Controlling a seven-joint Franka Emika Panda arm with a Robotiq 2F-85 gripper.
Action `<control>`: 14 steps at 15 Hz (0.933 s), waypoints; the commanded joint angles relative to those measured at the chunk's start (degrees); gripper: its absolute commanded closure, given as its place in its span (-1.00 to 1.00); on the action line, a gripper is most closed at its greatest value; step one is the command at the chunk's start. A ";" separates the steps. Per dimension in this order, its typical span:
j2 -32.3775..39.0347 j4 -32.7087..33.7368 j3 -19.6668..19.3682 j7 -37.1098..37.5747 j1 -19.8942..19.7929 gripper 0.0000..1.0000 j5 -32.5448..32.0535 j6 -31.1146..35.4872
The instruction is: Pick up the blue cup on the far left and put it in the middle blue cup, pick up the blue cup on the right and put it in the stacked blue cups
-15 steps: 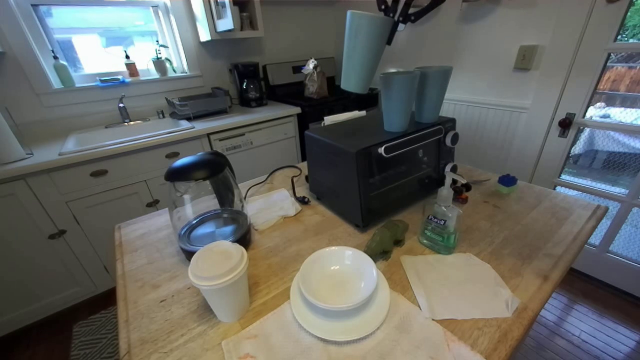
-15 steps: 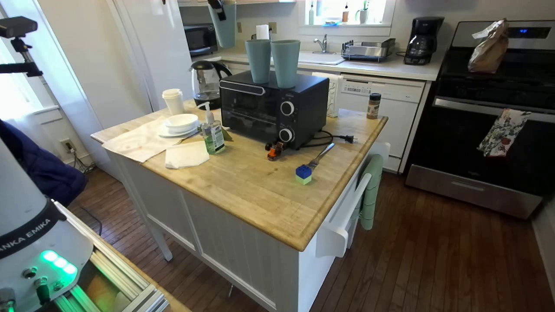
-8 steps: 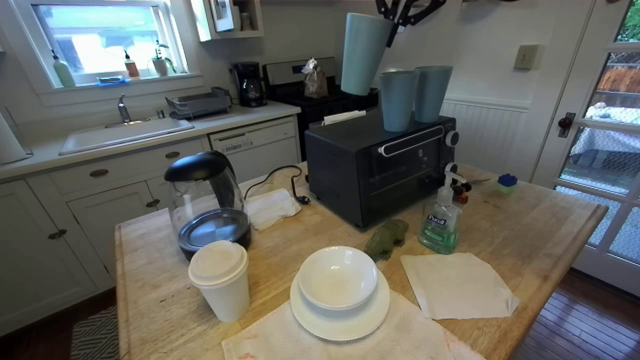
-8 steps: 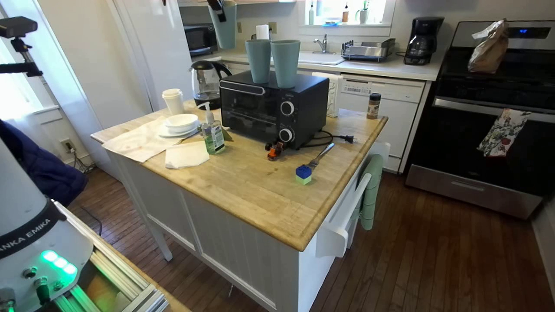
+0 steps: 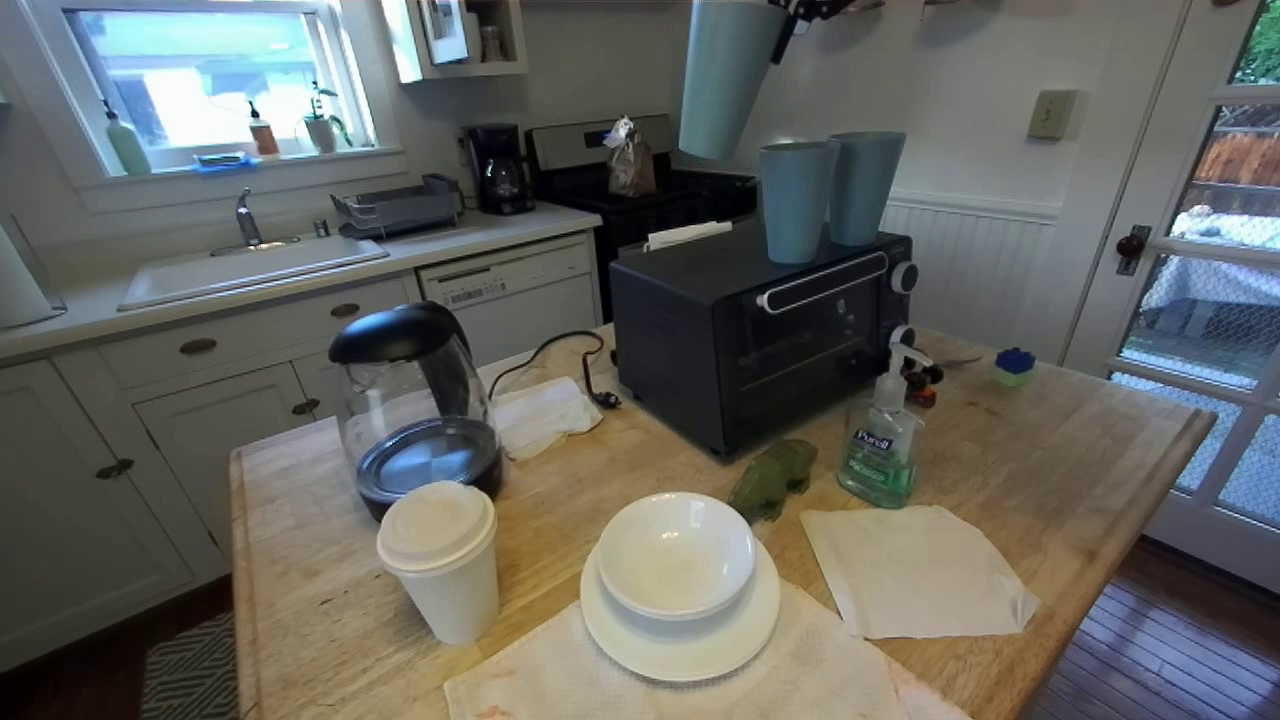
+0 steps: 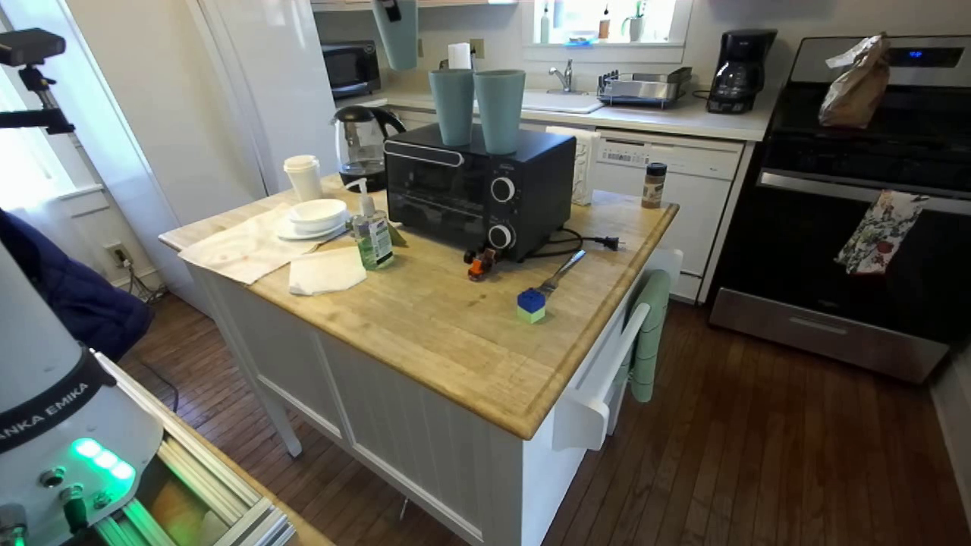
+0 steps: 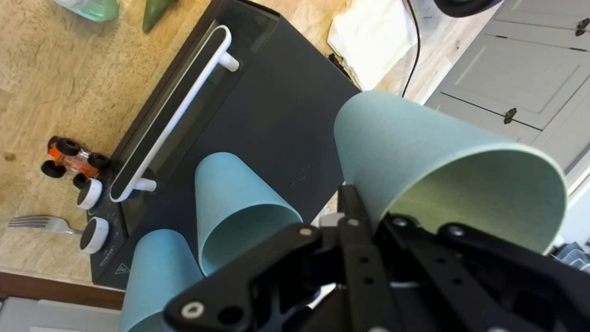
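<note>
The gripper (image 7: 375, 221) is clenched on the wall of the far-left blue tumbler (image 7: 421, 138), pinching it at the rim; that edge hold leaves the base free, presumably so it can drop into another mouth. The tumbler hangs in the air, tilted, mouth upward, apart from its 2 mates. Beyond it, the middle blue tumbler (image 7: 228, 193), the likely receiver, and the right blue tumbler (image 7: 159, 272) stand upright just beside each other on the toaster oven (image 7: 281, 129), with nothing nested yet.

Against 0.5 s ago, both exterior views show the held tumbler higher, probably to get its base over the receiving rim; the 2 standing tumblers have not moved.
</note>
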 commanded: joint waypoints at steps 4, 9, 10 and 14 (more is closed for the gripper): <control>1.06 6.75 -0.98 -7.57 -0.10 0.98 -0.65 -4.37; 1.76 10.02 -1.94 -13.75 -0.55 0.98 -2.88 -11.61; 1.87 10.50 -2.17 -15.23 -0.64 0.98 -3.39 -12.64; 2.79 12.62 -3.17 -21.99 -1.28 0.98 -5.63 -14.79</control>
